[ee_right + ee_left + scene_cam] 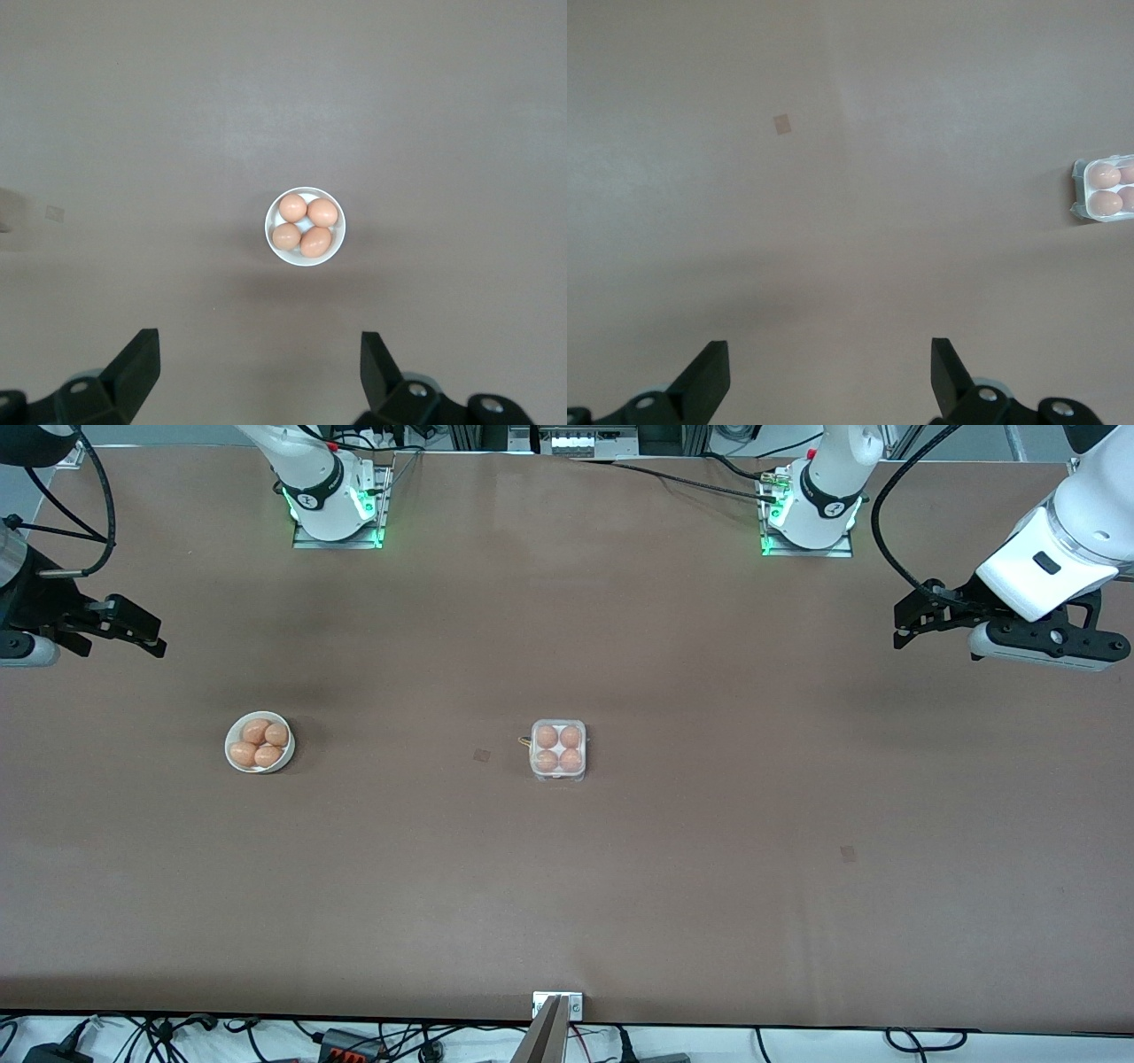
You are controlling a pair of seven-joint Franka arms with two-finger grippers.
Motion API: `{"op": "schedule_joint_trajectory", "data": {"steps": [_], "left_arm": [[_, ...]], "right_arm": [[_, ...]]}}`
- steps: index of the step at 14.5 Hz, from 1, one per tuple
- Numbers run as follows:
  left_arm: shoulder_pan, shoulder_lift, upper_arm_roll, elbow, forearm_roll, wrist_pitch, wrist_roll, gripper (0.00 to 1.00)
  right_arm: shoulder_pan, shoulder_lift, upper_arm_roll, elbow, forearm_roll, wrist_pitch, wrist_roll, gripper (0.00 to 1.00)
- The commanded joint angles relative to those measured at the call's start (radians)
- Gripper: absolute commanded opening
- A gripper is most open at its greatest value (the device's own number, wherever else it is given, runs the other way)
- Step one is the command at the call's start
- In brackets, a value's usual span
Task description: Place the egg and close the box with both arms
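Note:
The box [557, 750] is a small square egg carton at the middle of the table. Its cells hold several brown eggs, and the clear lid seems to lie down over them. It also shows at the edge of the left wrist view [1103, 189]. A round white bowl [259, 742] with several brown eggs stands toward the right arm's end and shows in the right wrist view [305, 227]. My left gripper [904, 627] hangs open and empty over the left arm's end of the table [830, 354]. My right gripper [146, 636] hangs open and empty over the right arm's end [259, 345].
The brown table [709, 886] has two small darker patches, one beside the box [481, 755] and one nearer the front camera [848, 854]. A metal bracket [557, 1005] sits at the table's front edge. The arm bases [337, 505] [811, 514] stand at the back.

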Motion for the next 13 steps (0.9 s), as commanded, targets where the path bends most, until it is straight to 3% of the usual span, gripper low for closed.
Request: {"op": "schedule_joint_trajectory", "data": {"steps": [1,13], "left_arm": [[0.004,0.007,-0.01,0.032,0.006,-0.012,-0.012,1.0],[0.001,0.01,-0.012,0.036,0.007,-0.014,-0.012,1.0]], "right_arm": [[-0.006,-0.019,0.0,0.0,-0.009,-0.017,-0.015,1.0],[-0.012,-0.022,0.0,-0.002,-0.009,-0.028,-0.015,1.0]]}}
